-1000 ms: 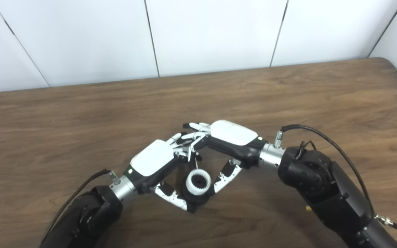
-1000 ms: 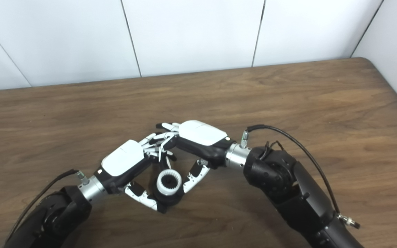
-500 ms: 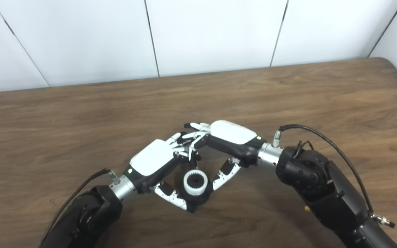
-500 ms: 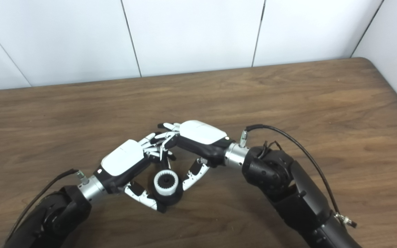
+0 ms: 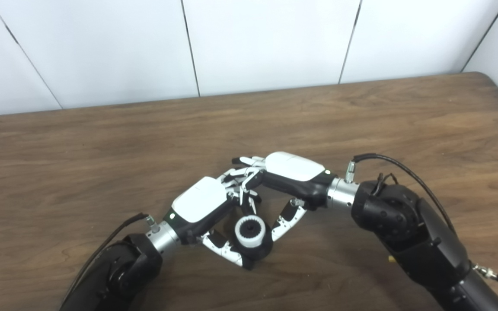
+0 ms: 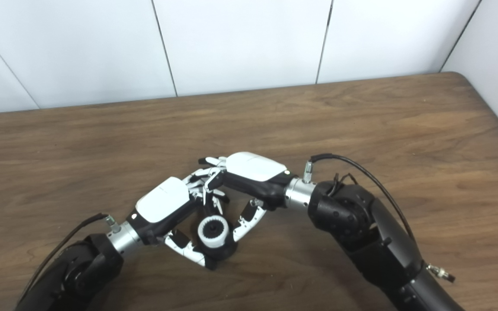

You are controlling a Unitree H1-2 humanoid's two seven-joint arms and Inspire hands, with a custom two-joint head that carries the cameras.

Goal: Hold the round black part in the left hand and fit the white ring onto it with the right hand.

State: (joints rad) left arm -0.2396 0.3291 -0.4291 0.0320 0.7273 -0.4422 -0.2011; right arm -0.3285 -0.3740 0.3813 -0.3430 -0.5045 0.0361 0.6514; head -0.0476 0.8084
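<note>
**Ring seated on the black part, both hands around it**

We hold the round black part (image 5: 257,250) in our left hand (image 5: 201,206), near the table's (image 5: 361,121) front middle; the white ring (image 5: 249,232) sits on top; our right hand (image 5: 290,170) touches the ring, thumb on its right side; fingers of both hands overlap behind.

No readable text, no labels, no brand marks, no numbers on any surface in view
</note>
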